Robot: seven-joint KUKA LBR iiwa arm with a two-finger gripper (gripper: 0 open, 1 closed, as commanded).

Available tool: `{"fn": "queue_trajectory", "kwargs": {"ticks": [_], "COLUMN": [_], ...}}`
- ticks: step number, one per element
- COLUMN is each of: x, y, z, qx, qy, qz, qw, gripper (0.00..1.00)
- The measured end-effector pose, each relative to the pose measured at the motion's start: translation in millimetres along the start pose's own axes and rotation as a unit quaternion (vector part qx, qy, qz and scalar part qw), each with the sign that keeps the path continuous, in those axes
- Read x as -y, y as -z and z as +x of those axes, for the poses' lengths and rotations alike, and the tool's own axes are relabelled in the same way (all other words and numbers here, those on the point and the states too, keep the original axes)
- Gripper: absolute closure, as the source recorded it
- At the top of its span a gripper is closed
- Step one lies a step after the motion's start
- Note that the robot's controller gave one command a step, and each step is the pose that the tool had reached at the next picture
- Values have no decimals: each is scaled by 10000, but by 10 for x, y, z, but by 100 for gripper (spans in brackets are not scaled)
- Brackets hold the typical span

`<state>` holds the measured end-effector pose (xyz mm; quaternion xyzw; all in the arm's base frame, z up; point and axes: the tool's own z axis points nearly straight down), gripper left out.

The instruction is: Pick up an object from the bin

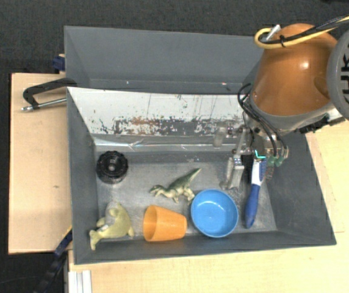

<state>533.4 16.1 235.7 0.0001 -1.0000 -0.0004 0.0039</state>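
My gripper (243,166) hangs low at the right side of the bin, below the orange cover. A blue pen-like stick with a white upper part (251,205) lies along the right wall, and its upper end reaches up to the gripper. Whether the stick is gripped is hidden. A blue bowl (214,213) sits just left of the stick, below the gripper. A small green dinosaur (176,189) lies left of the gripper on the bin floor.
An orange cup (164,224) lies on its side at the front. A yellowish toy animal (111,226) sits in the front left corner. A black round knob (111,165) rests at the left. The bin's back wall rises just behind the gripper.
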Motion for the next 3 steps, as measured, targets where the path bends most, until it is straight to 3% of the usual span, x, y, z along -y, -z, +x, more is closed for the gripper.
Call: {"fn": "queue_trajectory", "kwargs": {"ticks": [1,2,3], "x": [107,105,7], "y": [-1698,-1649,-173], "z": [137,111,185], "qx": [0,46,111], "qy": [531,527,1298], "qz": [2,1,11], "qw": [9986,9986,9915], "gripper": [0,100,100]}}
